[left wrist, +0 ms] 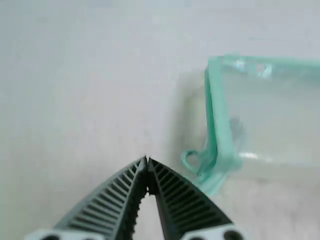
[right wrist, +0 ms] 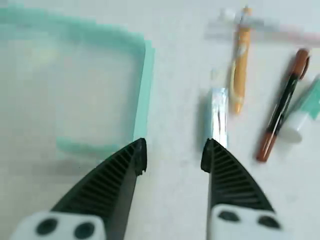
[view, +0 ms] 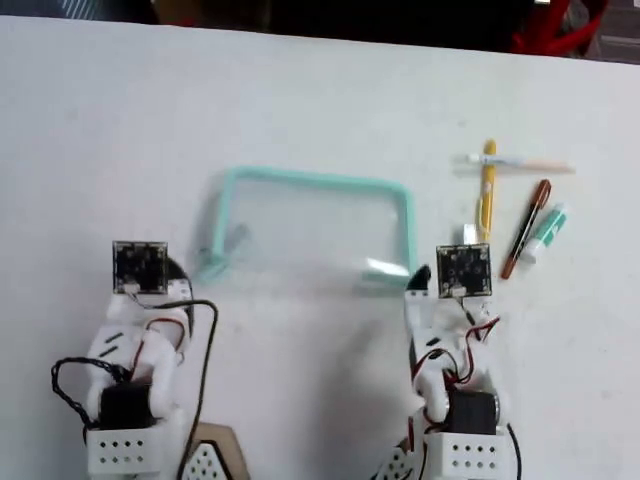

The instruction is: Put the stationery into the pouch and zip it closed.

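Observation:
A clear pouch [view: 310, 225] with a teal edge lies flat at the table's middle. Its teal zip pull [left wrist: 190, 159] sits at the near corner on the left arm's side. My left gripper [left wrist: 147, 161] is shut and empty, just short of that pull. My right gripper [right wrist: 174, 152] is open over bare table beside the pouch's [right wrist: 142, 85] other near corner. A small silvery-blue stick [right wrist: 218, 117] lies just beyond one fingertip. Further right lie a yellow pen [view: 487, 190], a pale pen [view: 520, 162] across it, a brown pen [view: 527, 228] and a teal-and-white tube [view: 545, 232].
The white table [view: 300, 100] stretches bare behind the pouch and to its left. The two arm bases [view: 125, 440] [view: 460, 445] stand at the near edge. Dark room clutter lies past the far edge.

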You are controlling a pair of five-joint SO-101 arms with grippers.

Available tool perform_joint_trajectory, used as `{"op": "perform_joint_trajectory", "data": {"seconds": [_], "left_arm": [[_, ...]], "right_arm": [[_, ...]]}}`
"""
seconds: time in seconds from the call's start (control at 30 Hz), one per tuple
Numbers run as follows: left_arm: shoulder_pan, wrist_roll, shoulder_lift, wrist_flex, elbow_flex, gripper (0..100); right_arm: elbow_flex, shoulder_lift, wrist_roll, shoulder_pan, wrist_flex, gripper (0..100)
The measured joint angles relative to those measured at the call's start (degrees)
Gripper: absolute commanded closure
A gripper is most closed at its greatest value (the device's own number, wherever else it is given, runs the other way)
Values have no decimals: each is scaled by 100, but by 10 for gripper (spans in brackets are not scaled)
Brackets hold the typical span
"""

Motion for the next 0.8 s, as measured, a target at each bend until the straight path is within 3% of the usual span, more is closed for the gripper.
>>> {"op": "perform_joint_trajectory", "data": {"seconds": [0.37,0.67,0.8], "left_arm": [[44,0,0,-3437,0,975],[1125,0,0,-5943,0,975],[1213,0,0,-7015,0,975]], "right_arm": [[0,9,-9,9,-2637,814],[0,9,-9,9,-5811,814],[0,9,-9,9,-7332,814]]}}
